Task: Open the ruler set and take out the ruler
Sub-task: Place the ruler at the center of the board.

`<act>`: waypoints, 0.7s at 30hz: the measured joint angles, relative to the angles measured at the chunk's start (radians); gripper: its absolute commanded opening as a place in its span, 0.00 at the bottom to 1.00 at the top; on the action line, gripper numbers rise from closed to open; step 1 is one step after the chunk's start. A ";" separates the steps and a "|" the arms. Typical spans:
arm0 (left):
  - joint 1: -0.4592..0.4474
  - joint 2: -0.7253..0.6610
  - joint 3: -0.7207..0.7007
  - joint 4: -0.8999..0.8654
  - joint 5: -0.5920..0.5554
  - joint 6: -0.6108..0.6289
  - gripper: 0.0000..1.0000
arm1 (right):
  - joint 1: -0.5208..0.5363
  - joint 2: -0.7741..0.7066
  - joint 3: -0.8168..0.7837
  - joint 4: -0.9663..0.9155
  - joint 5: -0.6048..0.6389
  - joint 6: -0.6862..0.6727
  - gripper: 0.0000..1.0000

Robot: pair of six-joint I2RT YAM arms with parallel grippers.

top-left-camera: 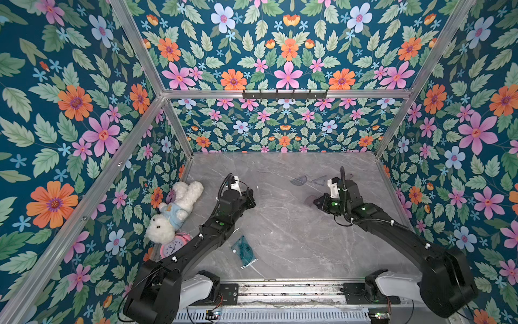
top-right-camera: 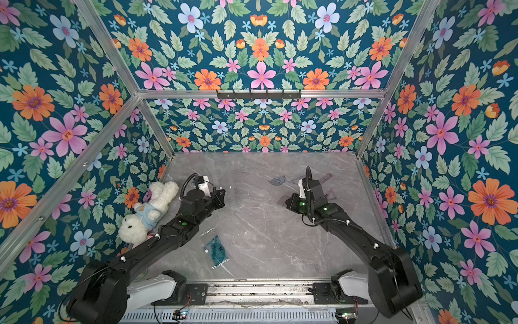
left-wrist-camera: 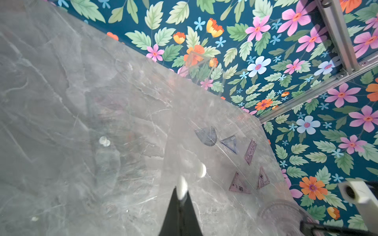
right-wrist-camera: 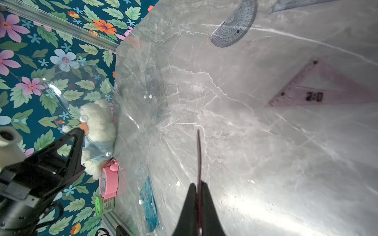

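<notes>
The left hand (left-wrist-camera: 180, 194) is clamped on the clear ruler set pouch (left-wrist-camera: 133, 114), held above the surface (top-left-camera: 280, 224). The right hand (right-wrist-camera: 198, 187) pinches a thin purple ruler (right-wrist-camera: 198, 151), perhaps a protractor, over the surface's right half.

White plush toy (top-left-camera: 175, 210) lying at the marble surface (top-left-camera: 280, 224) edge; pink alarm clock (top-left-camera: 172, 246) just beside; green tin (right-wrist-camera: 104, 205) adjacent.

One white plush toy (top-left-camera: 175, 207); one pink alarm clock (top-left-camera: 171, 246); one green tin (right-wrist-camera: 104, 205); two clear plastic pouches, a lifted pouch (right-wrist-camera: 61, 85) and a flat pouch (top-left-camera: 248, 261) holding one teal ruler set (top-left-camera: 243, 246); one grey-blue protractor (left-wrist-camera: 206, 135); one pink protractor (top-left-camera: 309, 200); three translucent set squares (left-wrist-camera: 238, 182); one short pink ruler (left-wrist-camera: 250, 151).
</notes>
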 measured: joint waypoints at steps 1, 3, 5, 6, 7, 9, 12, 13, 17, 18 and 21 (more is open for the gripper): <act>0.019 -0.002 -0.011 0.008 0.024 -0.006 0.00 | 0.000 0.043 0.018 0.024 -0.010 0.000 0.00; 0.063 -0.002 -0.033 0.033 0.076 -0.028 0.00 | 0.000 0.137 0.058 0.065 -0.032 0.001 0.00; 0.113 0.005 -0.059 0.078 0.117 -0.051 0.00 | -0.002 0.216 0.092 0.094 -0.053 0.001 0.00; 0.141 0.012 -0.076 0.107 0.146 -0.062 0.00 | -0.003 0.254 0.103 0.115 -0.066 0.001 0.00; 0.164 0.021 -0.090 0.130 0.169 -0.075 0.00 | -0.005 0.280 0.110 0.128 -0.074 0.001 0.00; 0.213 0.048 -0.120 0.175 0.219 -0.102 0.00 | -0.009 0.337 0.121 0.163 -0.093 0.001 0.00; 0.246 0.084 -0.142 0.231 0.271 -0.122 0.00 | -0.019 0.398 0.128 0.200 -0.124 0.002 0.00; 0.249 0.095 -0.145 0.251 0.287 -0.129 0.00 | -0.022 0.411 0.130 0.213 -0.134 0.002 0.00; 0.261 0.148 -0.147 0.323 0.342 -0.141 0.00 | -0.041 0.447 0.119 0.282 -0.169 0.012 0.00; 0.262 0.159 -0.147 0.341 0.349 -0.144 0.00 | -0.049 0.453 0.113 0.300 -0.175 0.021 0.00; 0.264 0.186 -0.145 0.371 0.368 -0.145 0.00 | -0.071 0.476 0.101 0.341 -0.195 0.036 0.00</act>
